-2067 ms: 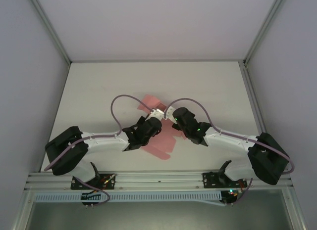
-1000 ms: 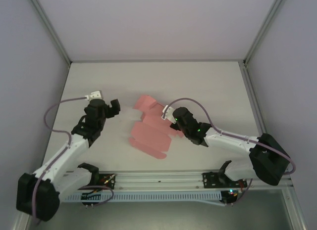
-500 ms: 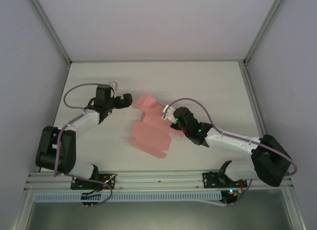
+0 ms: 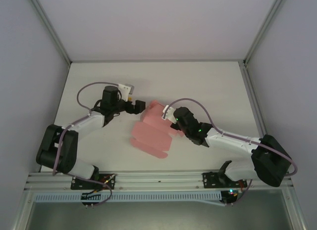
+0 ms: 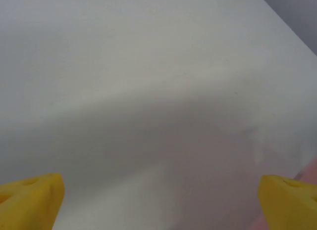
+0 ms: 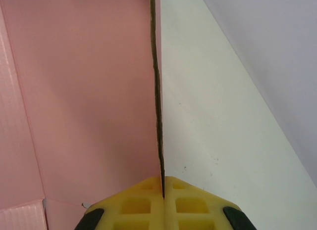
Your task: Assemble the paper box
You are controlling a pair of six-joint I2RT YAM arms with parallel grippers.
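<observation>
Left arm has swung in on the pink sheet, right one hasn't budged

Compared with 1 second ago, the left gripper (image 4: 137, 106) has moved right from the left side of the tabletop (image 4: 208, 86). It now sits just beside the far-left flap of the paper box (image 4: 150, 138), jaws spread wide, holding nothing. That far flap now sits further right than it did half a second ago. The rest of the sheet sits partly raised mid-tabletop, same spot. The right gripper (image 6: 163, 188) stays pinched tight on a thin pink card edge at the sheet's right side.
</observation>
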